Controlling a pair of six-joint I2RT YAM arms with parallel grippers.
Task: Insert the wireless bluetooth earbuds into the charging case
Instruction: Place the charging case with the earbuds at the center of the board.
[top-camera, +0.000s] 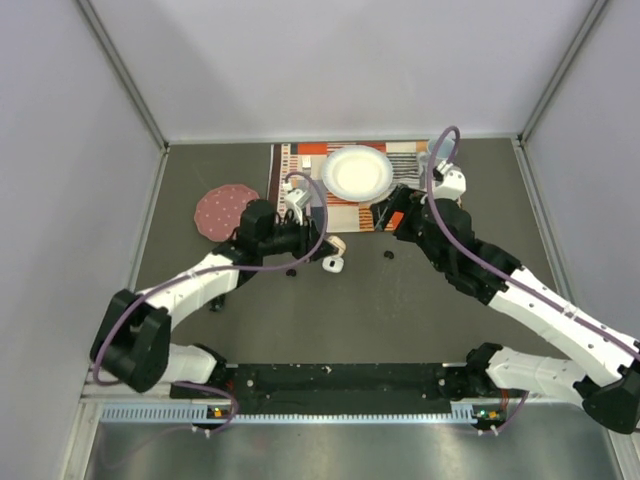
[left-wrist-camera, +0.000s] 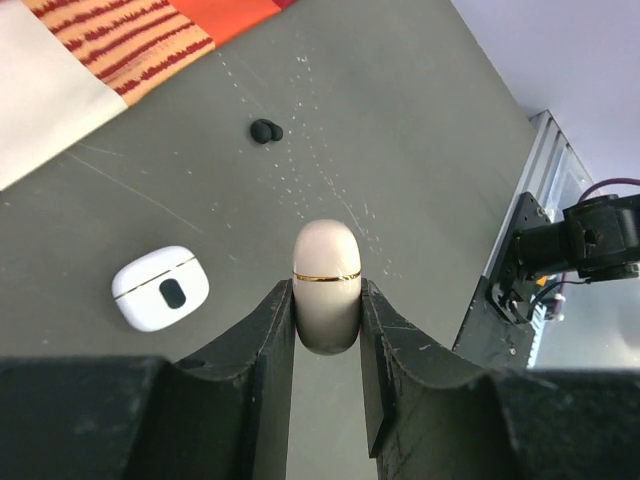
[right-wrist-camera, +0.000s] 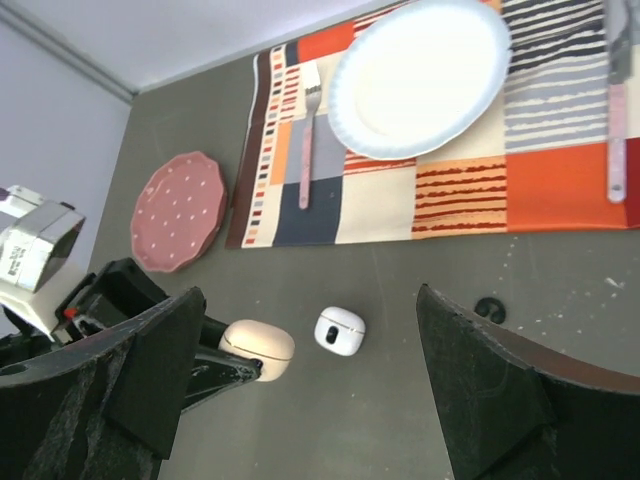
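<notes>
My left gripper (left-wrist-camera: 326, 300) is shut on a closed pale pink charging case (left-wrist-camera: 326, 255) with a gold seam and holds it well above the table; the case also shows in the top view (top-camera: 334, 244) and the right wrist view (right-wrist-camera: 258, 346). A closed white charging case (left-wrist-camera: 160, 288) lies beside it, also seen from above (top-camera: 332, 265) and in the right wrist view (right-wrist-camera: 340, 329). A black earbud (left-wrist-camera: 265, 130) lies on the table further on, also in the right wrist view (right-wrist-camera: 489, 309) and the top view (top-camera: 387, 256). My right gripper (right-wrist-camera: 310, 300) is wide open and empty to the right of the cases. The white and pink earbuds are not in view.
A patterned placemat (top-camera: 300, 190) at the back holds a white plate (top-camera: 357, 172), a fork (right-wrist-camera: 305, 135) and a knife (right-wrist-camera: 615, 110). A pink dotted plate (top-camera: 224, 210) lies to its left. A small black object (top-camera: 291, 271) sits under my left arm.
</notes>
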